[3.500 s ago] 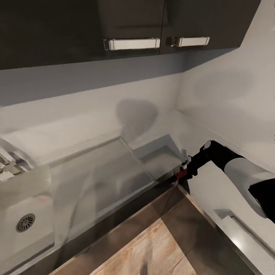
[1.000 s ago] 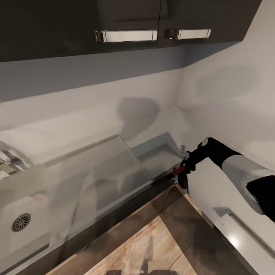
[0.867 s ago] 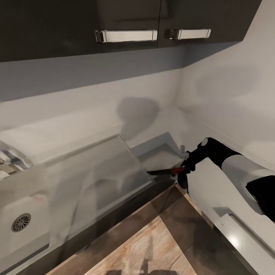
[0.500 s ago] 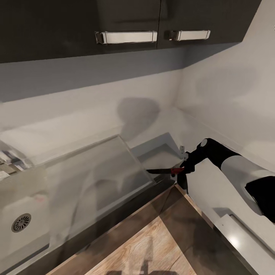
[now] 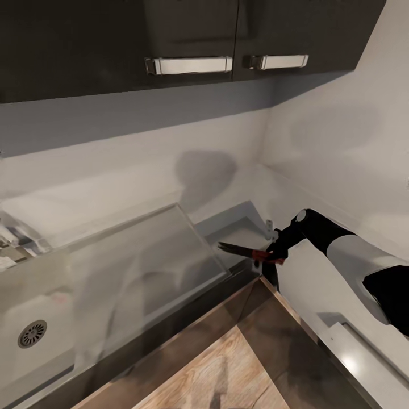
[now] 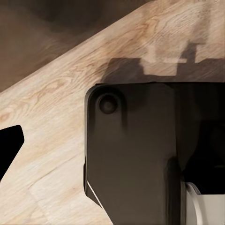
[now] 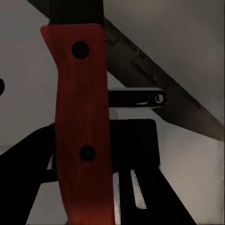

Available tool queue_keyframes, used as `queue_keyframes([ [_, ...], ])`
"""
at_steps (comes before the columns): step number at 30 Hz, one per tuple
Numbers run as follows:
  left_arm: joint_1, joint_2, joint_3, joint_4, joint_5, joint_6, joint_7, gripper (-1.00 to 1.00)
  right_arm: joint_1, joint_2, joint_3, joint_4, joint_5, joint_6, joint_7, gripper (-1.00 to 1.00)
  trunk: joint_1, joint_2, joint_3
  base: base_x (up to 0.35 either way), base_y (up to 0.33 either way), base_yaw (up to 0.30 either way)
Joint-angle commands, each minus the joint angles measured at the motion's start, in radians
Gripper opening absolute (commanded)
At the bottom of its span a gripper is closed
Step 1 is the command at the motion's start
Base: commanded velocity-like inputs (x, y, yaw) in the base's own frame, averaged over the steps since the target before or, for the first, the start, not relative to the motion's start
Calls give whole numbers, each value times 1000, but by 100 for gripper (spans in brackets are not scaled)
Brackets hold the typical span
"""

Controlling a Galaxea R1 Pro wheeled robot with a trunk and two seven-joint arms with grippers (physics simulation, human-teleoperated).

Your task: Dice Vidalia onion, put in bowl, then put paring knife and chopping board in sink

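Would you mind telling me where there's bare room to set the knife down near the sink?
The flat drainboard between the basin with the drain and the counter's corner is bare. The pale countertop under the right arm is also free. It is tight at the corner, where the right gripper holds the knife.

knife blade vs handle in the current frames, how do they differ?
The paring knife's blade is dark, slim and pointed; its handle is red, thicker and blunt, with two dark rivets. The blade juts free toward the sink; the handle sits in the right gripper. Both are parts of one raised knife.
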Motion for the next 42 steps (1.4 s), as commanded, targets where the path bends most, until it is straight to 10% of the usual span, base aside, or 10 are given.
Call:
queue_keyframes([
  [1, 0, 1, -8, -2, 7, -1, 5, 100, 0, 0, -3, -6, 3, 9, 5, -100, 1, -2, 0, 0, 0, 0],
  [21, 0, 1, -8, -2, 7, -1, 3, 100, 0, 14, -14, -34, -1, 17, -11, -100, 1, -2, 32, -195, 0, 0],
  [25, 0, 1, -8, -2, 7, -1, 4, 100, 0, 11, -96, -190, -1, 130, -31, -100, 1, -2, 38, -332, 0, 0],
  [28, 0, 1, -8, -3, 7, -1, 3, 100, 0, 14, -124, -296, -2, 210, -84, -100, 1, -2, 43, -333, 0, 0],
  [36, 0, 1, -7, -4, 7, -3, 2, 100, 0, 121, -133, -342, -15, 272, -402, -100, 1, -2, 55, -308, 0, 0],
  [42, 0, 2, -7, -7, 6, -5, 1, 100, 0, 174, -133, -345, -157, 273, -589, -100, 1, -2, 65, -108, 0, 0],
])
